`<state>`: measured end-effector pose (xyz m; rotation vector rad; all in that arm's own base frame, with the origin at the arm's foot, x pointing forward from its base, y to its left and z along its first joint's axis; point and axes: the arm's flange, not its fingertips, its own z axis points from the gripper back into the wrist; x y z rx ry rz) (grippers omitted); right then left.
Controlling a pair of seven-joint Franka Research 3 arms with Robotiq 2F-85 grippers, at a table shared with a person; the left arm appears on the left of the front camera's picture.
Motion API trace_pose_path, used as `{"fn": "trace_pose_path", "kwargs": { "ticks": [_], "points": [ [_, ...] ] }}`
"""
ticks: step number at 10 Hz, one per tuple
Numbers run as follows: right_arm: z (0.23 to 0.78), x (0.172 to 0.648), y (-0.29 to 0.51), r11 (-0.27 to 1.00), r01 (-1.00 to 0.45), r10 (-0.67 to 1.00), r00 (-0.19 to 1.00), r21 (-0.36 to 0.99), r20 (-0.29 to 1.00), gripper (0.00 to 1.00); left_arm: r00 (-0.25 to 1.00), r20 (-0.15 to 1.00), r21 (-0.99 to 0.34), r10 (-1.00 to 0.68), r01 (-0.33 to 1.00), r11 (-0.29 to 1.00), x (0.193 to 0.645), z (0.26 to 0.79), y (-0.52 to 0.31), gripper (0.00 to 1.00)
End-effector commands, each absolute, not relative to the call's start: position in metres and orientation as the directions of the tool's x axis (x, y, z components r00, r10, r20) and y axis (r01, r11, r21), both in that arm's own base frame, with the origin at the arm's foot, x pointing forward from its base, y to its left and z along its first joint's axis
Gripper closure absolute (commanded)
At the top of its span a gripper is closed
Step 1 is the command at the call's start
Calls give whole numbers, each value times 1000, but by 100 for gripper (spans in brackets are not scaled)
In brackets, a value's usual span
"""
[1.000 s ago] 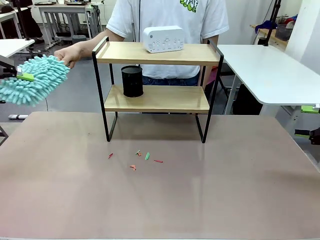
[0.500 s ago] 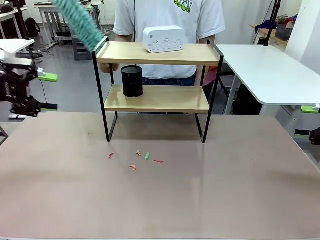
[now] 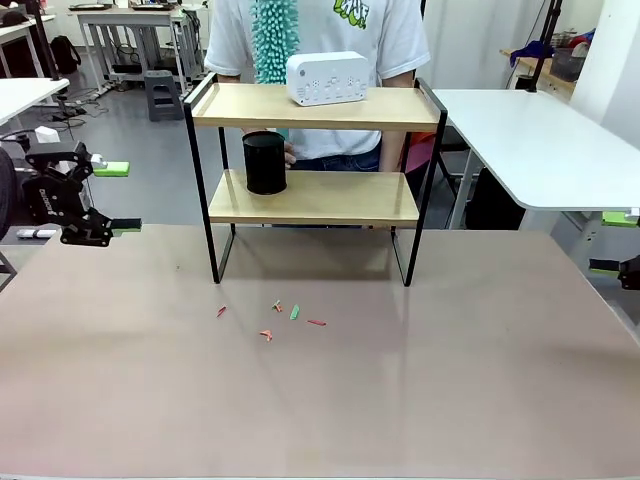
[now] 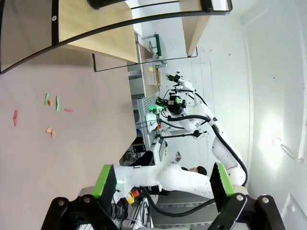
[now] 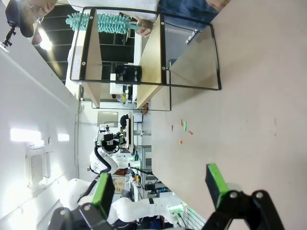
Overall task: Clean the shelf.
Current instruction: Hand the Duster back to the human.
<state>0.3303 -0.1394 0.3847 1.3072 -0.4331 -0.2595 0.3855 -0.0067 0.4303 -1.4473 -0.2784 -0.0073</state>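
Observation:
The shelf, two light wooden boards in a black frame, stands at the table's far middle. Its top board carries a white box; a black mesh cup stands on the lower board. Behind it a person holds a teal fluffy duster upright and has a hand by the cup. My left gripper hovers open and empty at the table's left edge, well left of the shelf. At the right edge my right gripper is open and empty too. The right wrist view shows the shelf and the duster sideways.
Several small red, orange and green scraps lie on the brown table in front of the shelf, and they appear in the left wrist view as scraps. A white side table stands at the right.
The person took the duster from my left gripper and swung it up behind the shelf. My left gripper opened and drifted slightly right. The right arm stayed still.

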Motion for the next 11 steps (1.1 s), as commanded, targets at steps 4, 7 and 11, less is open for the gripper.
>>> {"fn": "trace_pose_path", "kwargs": {
  "ticks": [4, 7, 11],
  "points": [
    [390, 327, -140, 240, -39, -418, 898, 970, 139, 0, 970, 184, -974, 159, 158, 162, 376, 441, -8, 0],
    [390, 327, -140, 240, -39, -418, 898, 970, 139, 0, 970, 184, -974, 159, 158, 162, 376, 441, -8, 0],
    [390, 327, -140, 240, -39, -418, 898, 970, 139, 0, 970, 184, -974, 159, 158, 162, 376, 441, -8, 0]
  ]
}}
